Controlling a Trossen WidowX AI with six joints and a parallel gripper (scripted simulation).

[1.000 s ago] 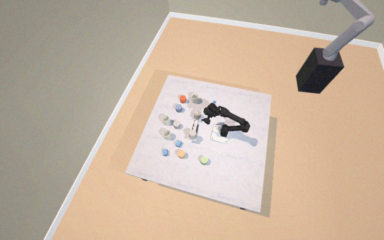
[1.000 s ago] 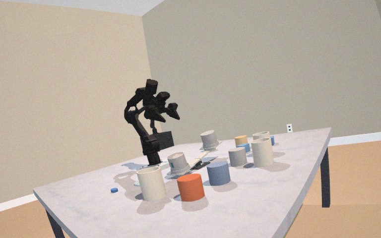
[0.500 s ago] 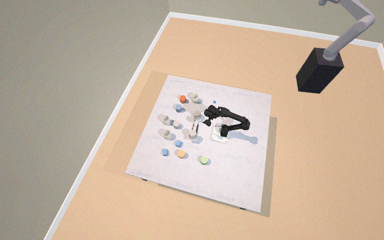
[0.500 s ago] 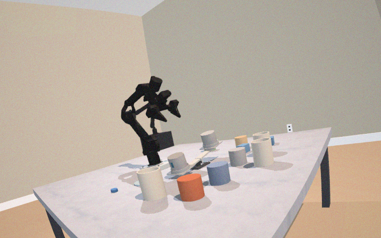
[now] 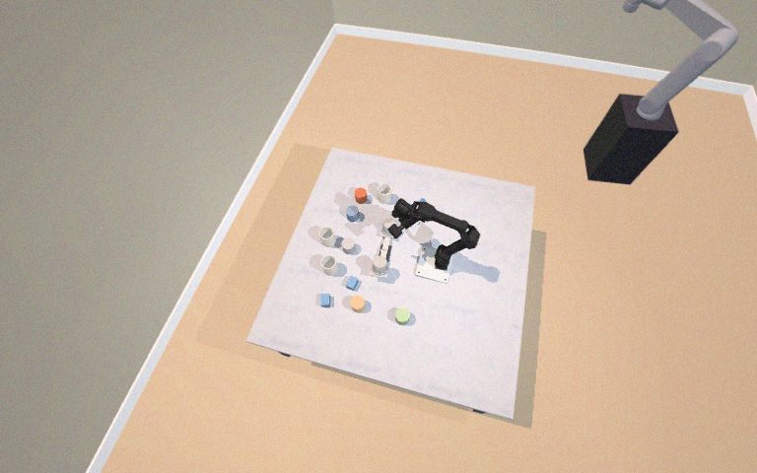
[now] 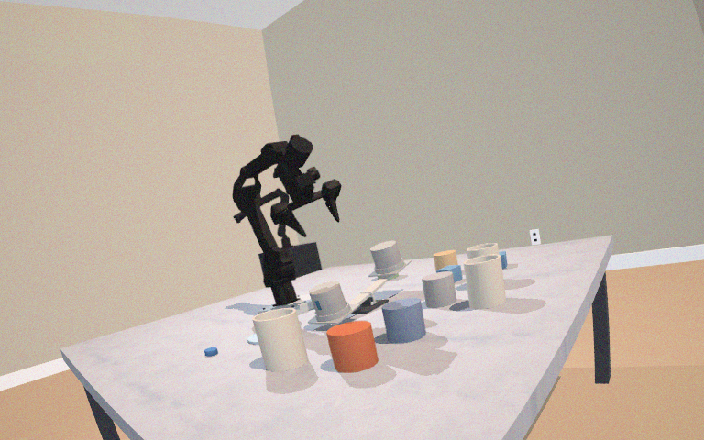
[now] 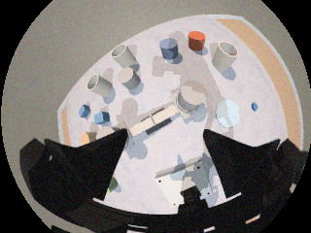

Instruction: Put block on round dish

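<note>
The balance beam point(image 5: 384, 247) point(image 7: 167, 113) is tilted, its dish-side end low and its other end raised. One pale grey upside-down cup point(image 5: 388, 226) point(image 6: 330, 301) point(image 7: 192, 95) stands on the low end and shows a small teal mark in the exterior view. The identical cup point(image 5: 379, 263) point(image 6: 386, 256) stands on the raised end. No block shows beneath either cup. The pale blue round dish point(image 7: 227, 113) lies flat beside the low end; the arm mostly covers it in the top view. My gripper point(image 6: 322, 228) point(image 7: 165, 133) is open and empty, high above the table near the balance.
Cream open cups point(image 5: 383, 192) point(image 6: 485, 282) point(image 7: 99, 84), a red-orange cylinder point(image 5: 360, 195) point(image 6: 353, 346), a blue cylinder point(image 6: 403, 320) point(image 7: 169, 49) and a grey cylinder point(image 6: 439, 290) point(image 7: 129, 78) stand around the balance. Blue cubes point(image 5: 351, 282), orange point(image 5: 358, 303) and green point(image 5: 402, 315) cylinders stand beyond the raised end. A small blue disc point(image 6: 210, 351) lies past the dish.
</note>
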